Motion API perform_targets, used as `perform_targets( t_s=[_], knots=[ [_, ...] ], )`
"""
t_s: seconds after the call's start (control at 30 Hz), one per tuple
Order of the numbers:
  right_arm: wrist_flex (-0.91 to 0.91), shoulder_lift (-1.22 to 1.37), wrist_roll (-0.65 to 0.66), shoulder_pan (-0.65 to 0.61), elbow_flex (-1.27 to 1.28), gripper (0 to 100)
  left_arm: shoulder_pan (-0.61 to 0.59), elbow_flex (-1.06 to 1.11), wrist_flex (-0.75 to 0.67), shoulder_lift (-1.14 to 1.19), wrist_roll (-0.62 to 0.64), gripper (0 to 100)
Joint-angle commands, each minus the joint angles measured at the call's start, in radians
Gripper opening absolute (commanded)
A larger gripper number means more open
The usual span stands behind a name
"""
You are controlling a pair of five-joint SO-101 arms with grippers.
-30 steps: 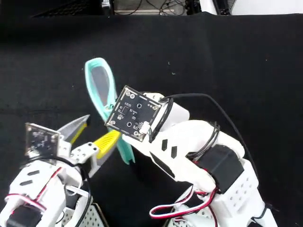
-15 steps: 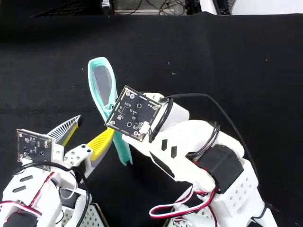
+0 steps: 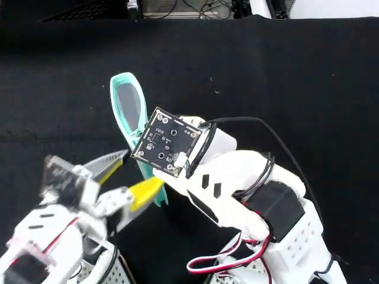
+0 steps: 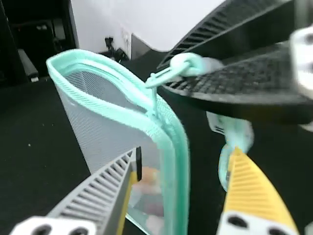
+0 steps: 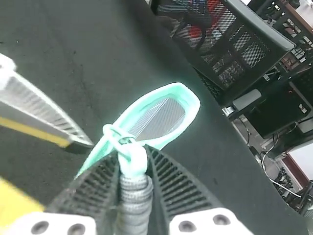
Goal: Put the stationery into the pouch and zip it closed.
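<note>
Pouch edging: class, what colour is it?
Mint green edging on the pouch, framing grey mesh; clearest in the left wrist view.

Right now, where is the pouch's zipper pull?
Right wrist view: the zipper pull is pinched in the right gripper at the near end of the pouch's open mouth, beside the left gripper.

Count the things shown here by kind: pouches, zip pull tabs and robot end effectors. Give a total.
Mint-green mesh zip pouch: 1
Mint-green zip pull tab: 1
Robot end effectors: 2 (left, right)
Total: 4
</note>
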Motion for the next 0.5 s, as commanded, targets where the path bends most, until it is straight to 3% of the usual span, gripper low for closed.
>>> perform_targets(
  t_s=[0.0, 0.23, 0.47],
  knots=[
    [0.0, -0.005, 0.0, 0.015, -0.016, 1.2, -0.024, 0.054, -0.133, 0.057, 0.009, 30],
    [0.021, -0.005, 0.005, 0.017, -0.016, 1.2, -0.202, 0.081, -0.17, 0.074, 0.008, 30],
    [0.018, -0.005, 0.002, 0.017, -0.016, 1.2, -0.228, 0.042, -0.118, 0.074, -0.043, 30]
  ],
)
